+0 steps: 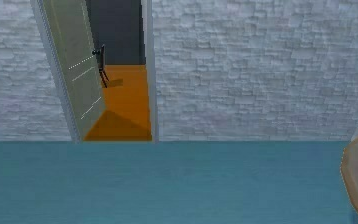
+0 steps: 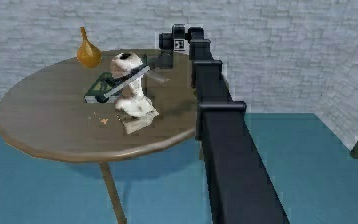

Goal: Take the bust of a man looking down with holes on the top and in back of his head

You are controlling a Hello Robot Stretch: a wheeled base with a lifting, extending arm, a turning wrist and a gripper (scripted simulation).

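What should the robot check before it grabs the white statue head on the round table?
1. Bust found: ok. The white bust stands on the round wooden table.
2. Right bust: cannot tell. A dark hole shows on top of its head, but the back is hidden.
3. Arm reaches far enough: ok. The gripper is up at the bust's head.
4. Gripper touching the bust: cannot tell.
5. Gripper holding anything: cannot tell, since the bust sits right behind it.
6. Room around the bust: not ok. The yellow vase stands well apart, but a dark flat thing lies close beside the bust and might get knocked.
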